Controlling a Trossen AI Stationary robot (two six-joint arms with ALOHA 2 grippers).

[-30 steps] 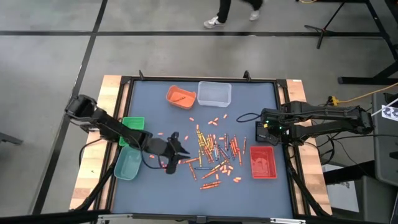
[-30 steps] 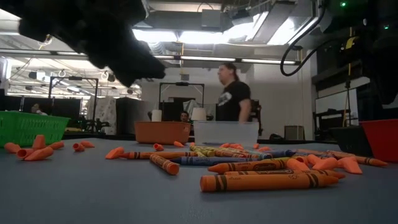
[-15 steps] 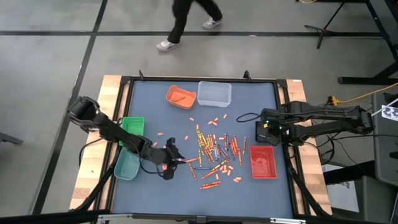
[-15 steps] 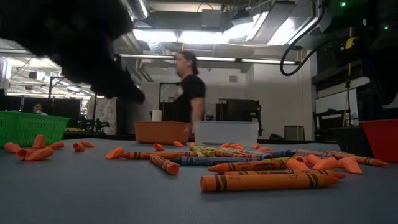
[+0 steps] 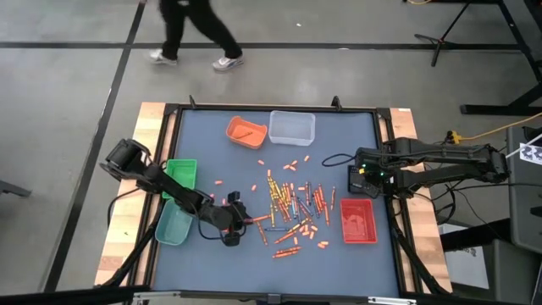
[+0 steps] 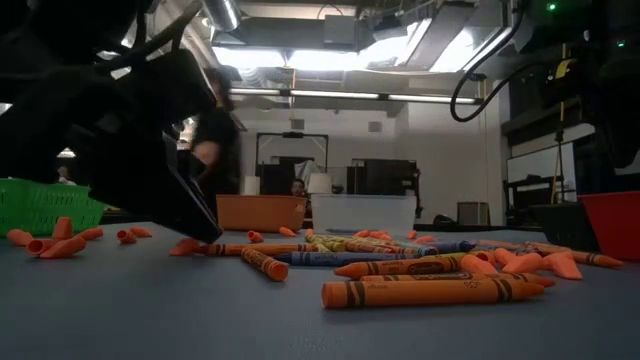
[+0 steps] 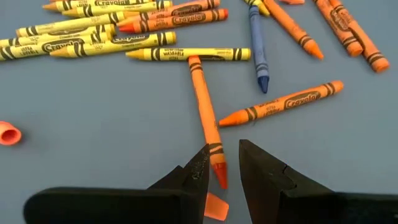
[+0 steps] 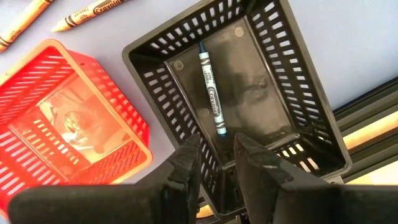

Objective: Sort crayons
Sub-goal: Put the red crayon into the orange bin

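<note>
Lower than a second ago, the left gripper [image 7: 222,177] now sits at the table [image 5: 212,152], its fingers [image 7: 198,171] parted around the tip of an orange crayon [image 7: 205,118], not clenched on it. Most crayons [image 5: 296,203] lie scattered mid-table. Over the black basket [image 8: 249,81] at the table's right edge, the right gripper [image 8: 216,165] hangs with fingers slightly apart, empty; a blue crayon [image 8: 211,90] lies inside, beside the red basket [image 8: 56,118].
</note>
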